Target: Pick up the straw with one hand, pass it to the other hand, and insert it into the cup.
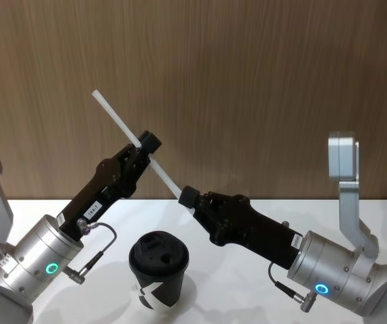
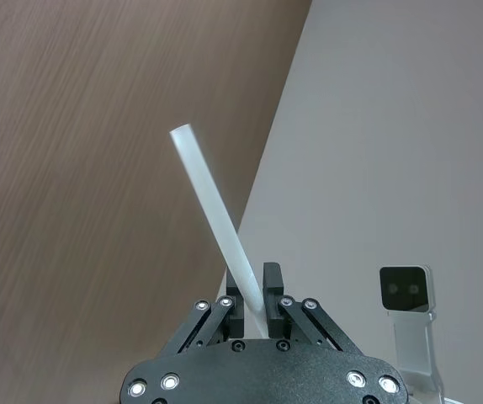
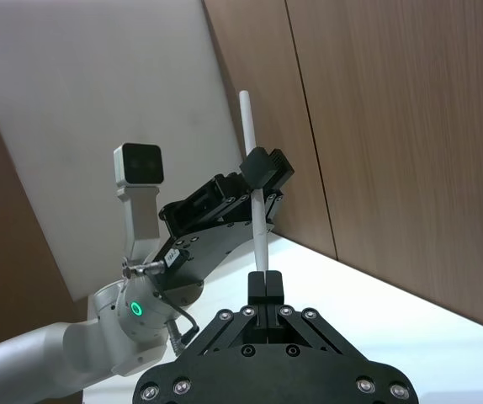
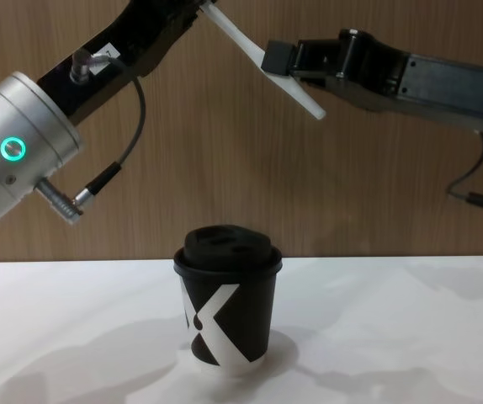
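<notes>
The white straw slants in mid-air above the table, high end toward the left. My left gripper, on the silver wrist with the green ring, is closing on it near mid-length; the left wrist view has the straw rising from between its fingers. My right gripper is shut on the straw's lower end, seen in the right wrist view as closed fingers with the straw running up to the left gripper. The black cup with its domed lid stands upright below both grippers.
The white table extends around the cup, with a wood-panel wall behind it. The right arm's grey upright link rises at the far right.
</notes>
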Controlling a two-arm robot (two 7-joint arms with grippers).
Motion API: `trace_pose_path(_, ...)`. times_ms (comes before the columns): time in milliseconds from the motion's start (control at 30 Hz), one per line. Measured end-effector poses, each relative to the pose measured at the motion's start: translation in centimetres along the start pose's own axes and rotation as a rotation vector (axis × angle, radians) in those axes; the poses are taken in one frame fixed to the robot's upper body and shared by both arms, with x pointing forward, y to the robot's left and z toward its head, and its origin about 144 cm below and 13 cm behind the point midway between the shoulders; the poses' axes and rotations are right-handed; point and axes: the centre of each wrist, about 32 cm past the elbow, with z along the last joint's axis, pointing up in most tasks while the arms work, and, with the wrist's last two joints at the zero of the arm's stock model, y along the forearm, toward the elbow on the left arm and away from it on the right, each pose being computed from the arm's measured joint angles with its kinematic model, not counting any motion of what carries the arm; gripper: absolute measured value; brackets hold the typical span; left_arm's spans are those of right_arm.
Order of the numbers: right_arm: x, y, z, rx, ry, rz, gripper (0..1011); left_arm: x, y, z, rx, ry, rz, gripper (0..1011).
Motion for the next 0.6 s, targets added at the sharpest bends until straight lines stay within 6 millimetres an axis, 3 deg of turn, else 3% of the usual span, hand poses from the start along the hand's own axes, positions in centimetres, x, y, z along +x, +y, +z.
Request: trace_pose_path(600,0.0,0.0,0.0,0.0,0.0,0.0,6,-0.17,0.0,0.13,-0.002,-0.005,0.005,32)
